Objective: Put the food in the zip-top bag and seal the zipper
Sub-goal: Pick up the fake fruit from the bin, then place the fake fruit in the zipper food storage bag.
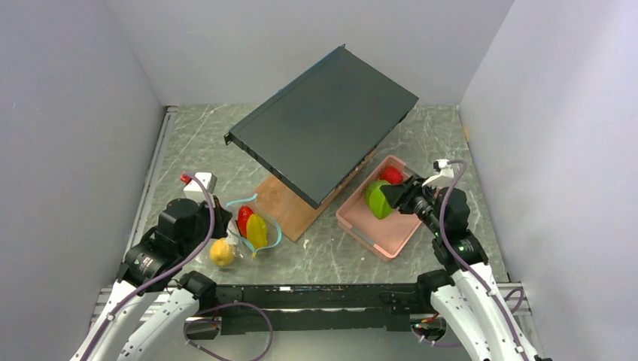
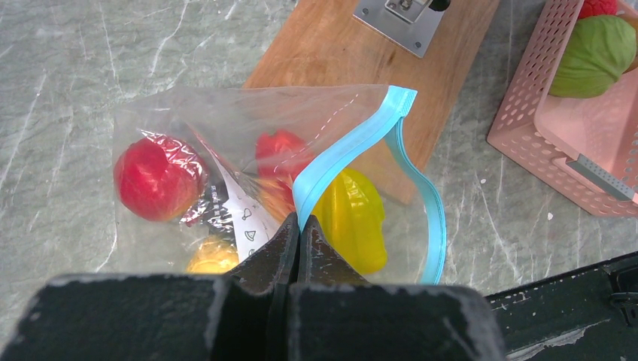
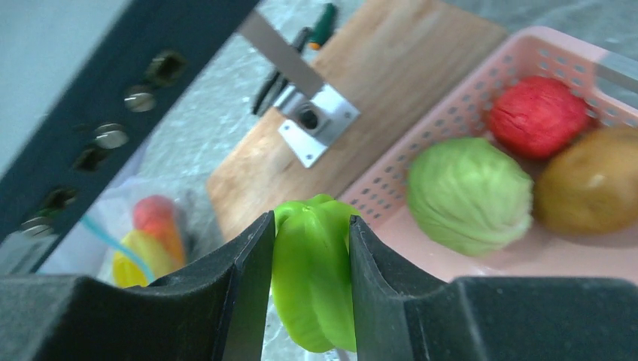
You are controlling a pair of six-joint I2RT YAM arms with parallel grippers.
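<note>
The zip-top bag [image 2: 226, 128] lies open on the table with a red apple [image 2: 154, 179], a yellow pepper [image 2: 353, 218] and other food inside; it also shows in the top view [image 1: 252, 232]. My left gripper [image 2: 299, 224] is shut on the teal zipper [image 2: 346, 147] at the bag's near rim. My right gripper [image 3: 310, 222] is shut on a green pepper [image 3: 312, 286] and holds it above the left end of the pink tray [image 3: 451, 113]. In the top view the green pepper [image 1: 376, 201] hangs over the tray [image 1: 376, 237].
The pink tray holds a green cabbage [image 3: 466, 192], a red fruit [image 3: 538, 113] and a brown potato [image 3: 594, 188]. A wooden board [image 1: 282, 204] lies between bag and tray, with a large dark slanted panel [image 1: 323, 120] standing on it. Grey walls enclose three sides.
</note>
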